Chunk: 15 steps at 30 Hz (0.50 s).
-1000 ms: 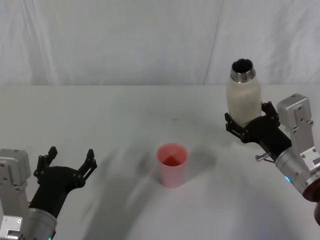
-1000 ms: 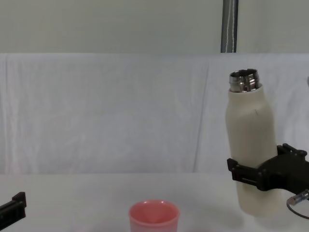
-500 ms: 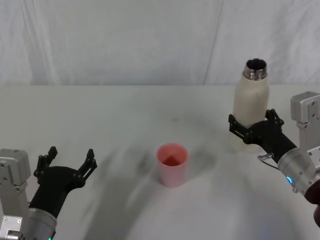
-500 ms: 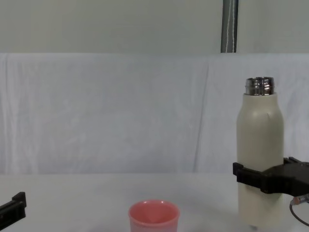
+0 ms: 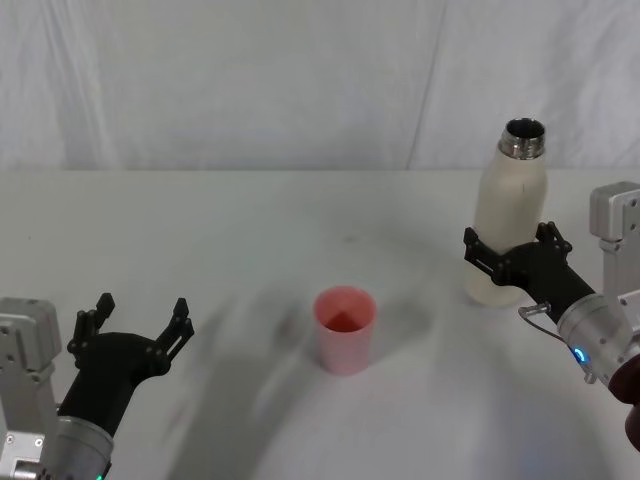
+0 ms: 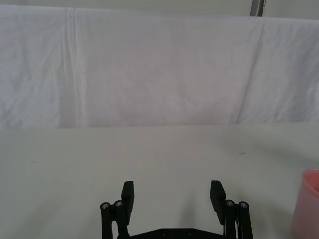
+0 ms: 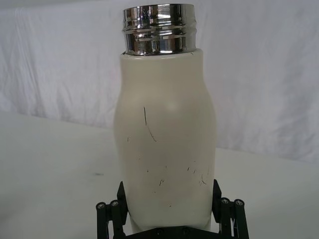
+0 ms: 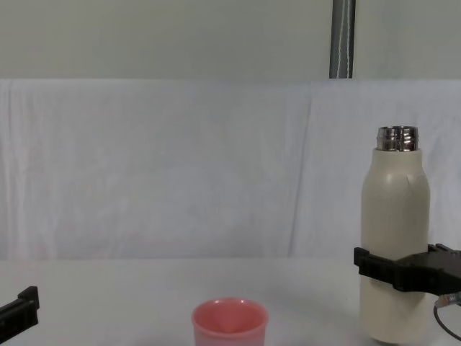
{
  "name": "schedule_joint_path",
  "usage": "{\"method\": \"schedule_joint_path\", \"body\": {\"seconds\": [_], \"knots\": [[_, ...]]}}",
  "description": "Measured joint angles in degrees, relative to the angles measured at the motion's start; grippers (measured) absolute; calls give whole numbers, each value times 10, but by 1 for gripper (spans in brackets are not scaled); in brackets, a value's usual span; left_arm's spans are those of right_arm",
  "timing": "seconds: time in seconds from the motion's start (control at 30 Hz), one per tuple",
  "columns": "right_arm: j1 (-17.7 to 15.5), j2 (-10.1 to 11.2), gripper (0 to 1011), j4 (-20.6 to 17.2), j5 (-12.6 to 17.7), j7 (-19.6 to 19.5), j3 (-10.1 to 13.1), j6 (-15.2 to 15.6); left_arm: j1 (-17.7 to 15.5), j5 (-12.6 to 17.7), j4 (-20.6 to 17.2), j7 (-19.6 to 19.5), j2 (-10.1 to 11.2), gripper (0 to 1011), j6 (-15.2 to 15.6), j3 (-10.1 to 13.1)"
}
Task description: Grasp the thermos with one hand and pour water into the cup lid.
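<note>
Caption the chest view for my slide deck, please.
Right gripper holds the upright thermos on the table, right of the pink cup.

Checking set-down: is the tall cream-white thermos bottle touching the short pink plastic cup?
Apart. In the head view the cream-white thermos bottle stands well to the right of the pink plastic cup, bare white table between them.

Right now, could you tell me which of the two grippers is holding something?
The right gripper: it is clamped around the upright thermos. The left gripper is open and empty.
</note>
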Motion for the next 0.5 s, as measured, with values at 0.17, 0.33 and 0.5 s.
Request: {"method": "schedule_joint_path", "body": {"seconds": [0.17, 0.33, 0.5], "knots": [[7, 1, 964, 11, 1, -2, -1, -2, 0, 0, 0, 0, 0, 1001, 0, 0], [14, 2, 964, 21, 2, -4, -4, -8, 0, 0, 0, 0, 0, 1001, 0, 0], [19, 0, 963, 33, 3, -4, -5, -15, 0, 0, 0, 0, 0, 1001, 0, 0]]}}
